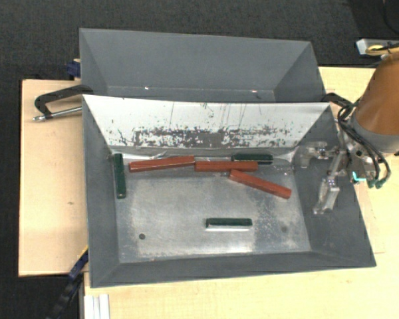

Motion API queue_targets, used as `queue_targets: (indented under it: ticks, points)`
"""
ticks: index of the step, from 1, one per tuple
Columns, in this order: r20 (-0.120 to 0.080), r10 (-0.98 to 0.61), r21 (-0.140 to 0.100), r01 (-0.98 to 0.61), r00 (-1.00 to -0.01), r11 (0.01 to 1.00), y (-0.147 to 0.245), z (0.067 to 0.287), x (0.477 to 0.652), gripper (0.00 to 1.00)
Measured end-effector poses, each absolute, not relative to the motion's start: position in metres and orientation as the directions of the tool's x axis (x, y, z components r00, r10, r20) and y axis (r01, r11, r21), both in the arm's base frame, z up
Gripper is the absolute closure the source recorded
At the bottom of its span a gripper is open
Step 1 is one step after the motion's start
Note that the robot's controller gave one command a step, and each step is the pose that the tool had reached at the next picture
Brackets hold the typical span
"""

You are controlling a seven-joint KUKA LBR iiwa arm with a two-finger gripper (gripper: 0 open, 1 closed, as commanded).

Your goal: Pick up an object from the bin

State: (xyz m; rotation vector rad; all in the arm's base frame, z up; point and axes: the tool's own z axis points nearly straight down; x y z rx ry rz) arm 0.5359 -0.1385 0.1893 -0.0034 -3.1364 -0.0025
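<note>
**Gripper over the right wall, bars lying to its left**

We see the gripper (326,201) above the right slope of the bin (346,239); we cannot tell whether it is released or clenched. The nearest thing, we judge, is the tilted red bar (261,183) to its left, its long axis dipping toward the claw. The dark green bar (229,224) lies alone on open floor.

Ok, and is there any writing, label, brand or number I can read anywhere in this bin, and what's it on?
None can be read. The grey bin, the red bars, the green bars and the gripper show no legible words or numbers. The dark speckles on the back wall are scuffs, not writing.
</note>
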Motion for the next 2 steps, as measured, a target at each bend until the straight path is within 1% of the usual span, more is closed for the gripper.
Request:
queue_targets:
  ticks: [1,2]
  points:
    - [-0.002,0.000,0.000,0.000,-1.000,1.000,-0.138,0.193,0.538,0.00]
    - [-0.008,-0.060,-0.002,-0.060,-0.998,0.998,-0.129,0.143,0.562,0.00]
